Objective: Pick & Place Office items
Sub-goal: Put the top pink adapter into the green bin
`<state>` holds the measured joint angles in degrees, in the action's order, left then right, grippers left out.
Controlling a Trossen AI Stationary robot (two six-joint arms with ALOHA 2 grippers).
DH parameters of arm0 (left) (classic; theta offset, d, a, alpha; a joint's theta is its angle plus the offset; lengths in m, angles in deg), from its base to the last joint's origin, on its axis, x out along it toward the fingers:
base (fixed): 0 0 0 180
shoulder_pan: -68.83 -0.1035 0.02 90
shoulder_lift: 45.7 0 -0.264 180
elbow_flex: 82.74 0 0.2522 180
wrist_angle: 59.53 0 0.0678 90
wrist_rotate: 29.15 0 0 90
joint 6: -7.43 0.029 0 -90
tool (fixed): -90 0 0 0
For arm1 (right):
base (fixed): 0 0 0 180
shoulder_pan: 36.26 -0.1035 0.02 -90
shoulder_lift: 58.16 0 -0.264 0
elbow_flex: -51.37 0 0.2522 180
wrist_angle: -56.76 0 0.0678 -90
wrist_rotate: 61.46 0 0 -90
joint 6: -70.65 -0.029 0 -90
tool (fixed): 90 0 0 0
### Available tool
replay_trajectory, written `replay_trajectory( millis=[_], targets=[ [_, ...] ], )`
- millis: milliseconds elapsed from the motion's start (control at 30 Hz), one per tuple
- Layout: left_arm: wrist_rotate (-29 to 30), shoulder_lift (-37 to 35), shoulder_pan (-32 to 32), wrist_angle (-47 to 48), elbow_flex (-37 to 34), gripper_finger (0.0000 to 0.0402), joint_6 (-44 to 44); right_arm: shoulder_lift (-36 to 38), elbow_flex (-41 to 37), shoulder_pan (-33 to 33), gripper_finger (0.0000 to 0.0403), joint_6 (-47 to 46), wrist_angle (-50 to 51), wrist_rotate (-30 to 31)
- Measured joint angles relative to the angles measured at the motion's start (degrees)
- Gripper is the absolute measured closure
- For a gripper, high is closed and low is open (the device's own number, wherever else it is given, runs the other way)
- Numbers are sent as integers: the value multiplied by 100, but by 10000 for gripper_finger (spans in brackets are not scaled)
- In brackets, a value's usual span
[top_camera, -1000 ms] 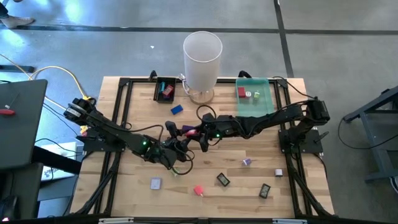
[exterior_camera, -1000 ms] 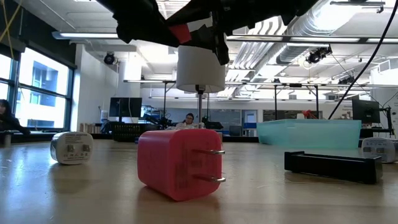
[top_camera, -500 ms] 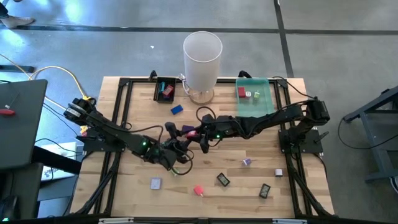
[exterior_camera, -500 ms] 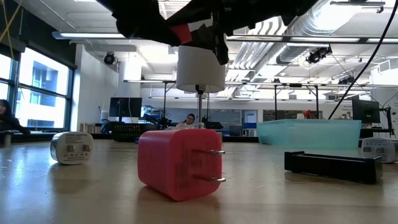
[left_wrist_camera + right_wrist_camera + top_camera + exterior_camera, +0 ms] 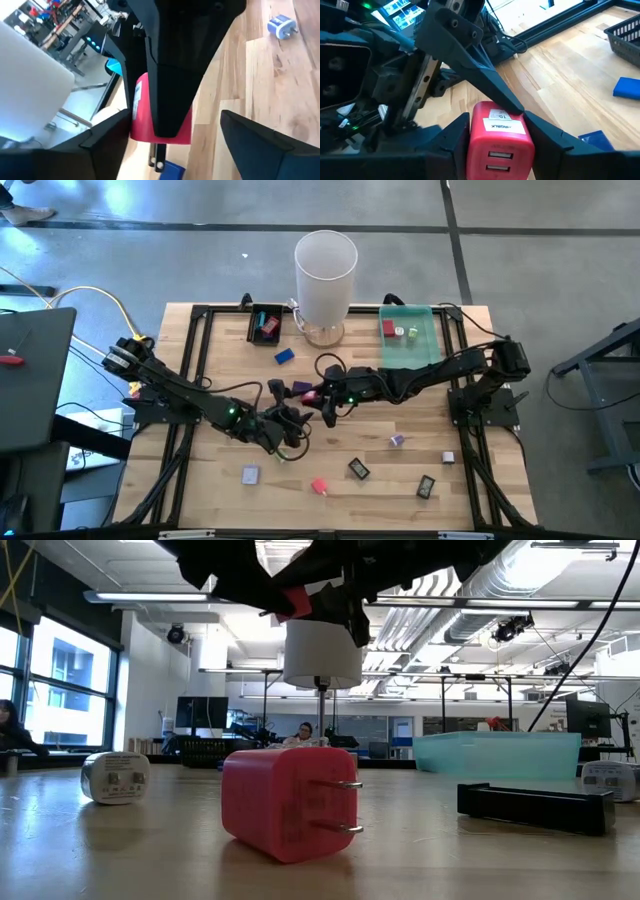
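Observation:
A red charger block (image 5: 497,137) hangs above the middle of the table (image 5: 200,490), between my two grippers. My right gripper (image 5: 322,396) comes in from the table's right and is shut on it. My left gripper (image 5: 299,406) comes from the left and stands open. Its two fingers (image 5: 260,145) are spread wide on either side of the block (image 5: 142,117) and of the right gripper's fingers. In the low view the block (image 5: 293,600) shows as a red patch among the dark fingers at the top. My right gripper pinches the red block by its two long sides (image 5: 476,134) between its two fingers. The fingers come nearly level from the table's right. The block is lifted clear of the table, its slotted end toward the right wrist. My left gripper: one finger (image 5: 485,80) ends right at the block's far end, and I cannot tell whether it touches.
A pink plug block (image 5: 320,486), a grey block (image 5: 250,475), two black pieces (image 5: 358,469) and small purple and grey pieces (image 5: 397,440) lie near the front. At the back stand a black tray (image 5: 265,323), a white cylinder (image 5: 326,275) and a green tray (image 5: 410,335). A blue piece (image 5: 285,356) lies behind the grippers.
My left gripper has opened its fingers and rolled a little at the wrist without leaving its place. The red block has stayed raised in my right gripper.

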<state>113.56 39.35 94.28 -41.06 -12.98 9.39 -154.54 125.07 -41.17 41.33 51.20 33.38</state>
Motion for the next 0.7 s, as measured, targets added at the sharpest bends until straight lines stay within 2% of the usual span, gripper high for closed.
replay_trajectory(
  millis=[67, 133, 233, 300, 467, 600, 700],
  targets=[
    [-181, -15, -1, 96, 1, 88, -200, 36, 0, -9, 258, 98, 118, 22],
    [-605, -75, -7, 252, 2, 84, -206, 135, 0, -16, 258, 113, 451, 116],
    [-1082, -175, -7, 432, 4, 83, -336, 359, -7, -35, 258, 131, 1106, 512],
    [-1196, -246, 7, 645, 4, 83, -502, 562, 12, -27, 258, 127, 1458, 917],
    [-1582, -474, -41, 1382, 2, 83, -1074, 1103, 7, -48, 258, -191, 3087, 2034],
    [-2105, -555, -178, 1596, -2, 83, -1363, 1491, 4, -96, 258, -906, 4634, 3434],
    [-2598, -549, -332, 1600, 1, 83, -1430, 1784, 0, -7, 258, -1569, 5757, 3957]
  ],
)
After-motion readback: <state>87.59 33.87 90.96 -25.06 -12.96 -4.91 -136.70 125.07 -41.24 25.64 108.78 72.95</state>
